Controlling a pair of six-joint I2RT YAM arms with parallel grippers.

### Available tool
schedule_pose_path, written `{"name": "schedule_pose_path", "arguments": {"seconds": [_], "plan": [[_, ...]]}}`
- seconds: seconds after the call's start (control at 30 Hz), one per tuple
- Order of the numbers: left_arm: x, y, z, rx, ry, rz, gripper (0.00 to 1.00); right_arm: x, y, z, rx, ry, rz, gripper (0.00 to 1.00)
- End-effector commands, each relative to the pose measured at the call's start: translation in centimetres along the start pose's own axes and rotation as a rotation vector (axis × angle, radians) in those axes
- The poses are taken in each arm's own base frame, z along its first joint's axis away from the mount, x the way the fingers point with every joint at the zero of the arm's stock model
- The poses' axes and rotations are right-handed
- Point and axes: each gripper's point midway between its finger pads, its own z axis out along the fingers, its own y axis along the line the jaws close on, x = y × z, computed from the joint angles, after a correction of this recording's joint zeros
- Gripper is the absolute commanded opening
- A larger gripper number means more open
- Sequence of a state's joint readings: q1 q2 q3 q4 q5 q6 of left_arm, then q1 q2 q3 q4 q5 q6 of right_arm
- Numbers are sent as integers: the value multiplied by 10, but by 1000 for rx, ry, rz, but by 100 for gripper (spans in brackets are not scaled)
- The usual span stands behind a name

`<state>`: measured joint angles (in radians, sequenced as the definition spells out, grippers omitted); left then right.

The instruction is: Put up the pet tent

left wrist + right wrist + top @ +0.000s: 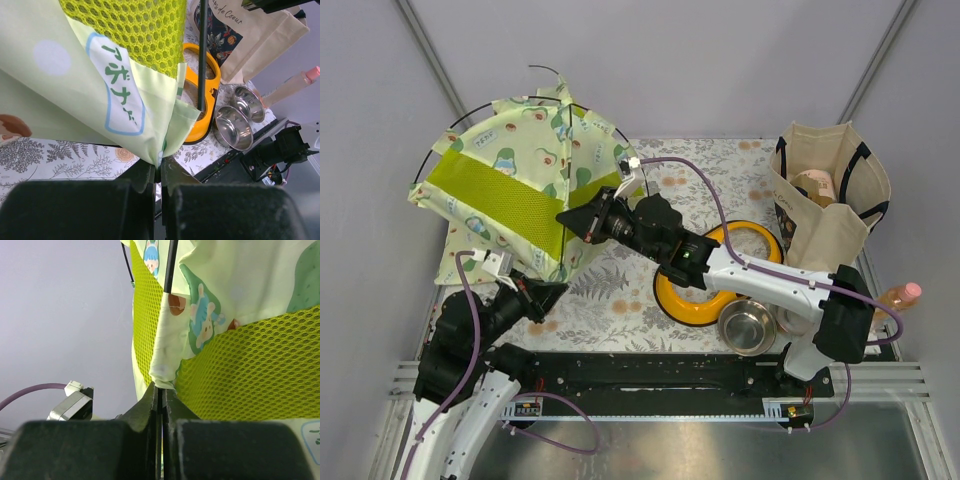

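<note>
left tool (159,171), right tool (160,391) pinching one pet tent (500,170), two steel bowls (232,127)

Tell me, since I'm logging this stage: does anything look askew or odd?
Yes. The pet tent looks tipped rather than standing square, and a thin black pole end pokes free above its top. The left gripper pinches a fabric corner and the right gripper a fabric pole sleeve.
</note>
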<state>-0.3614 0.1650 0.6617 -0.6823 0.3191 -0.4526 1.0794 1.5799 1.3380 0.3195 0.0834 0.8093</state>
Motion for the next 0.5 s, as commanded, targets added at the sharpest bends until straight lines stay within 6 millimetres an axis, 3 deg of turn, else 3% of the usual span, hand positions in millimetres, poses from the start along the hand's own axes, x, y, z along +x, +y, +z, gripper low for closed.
{"name": "schedule_pose_path", "arguments": {"seconds": [0.0,0.47], "plan": [[10,-26,-14,121,68,-10,0,-70,-23,14,77,-238,-27,0],[16,-26,-18,128,78,0,0,-79,-28,18,87,-258,-1,0]]}}
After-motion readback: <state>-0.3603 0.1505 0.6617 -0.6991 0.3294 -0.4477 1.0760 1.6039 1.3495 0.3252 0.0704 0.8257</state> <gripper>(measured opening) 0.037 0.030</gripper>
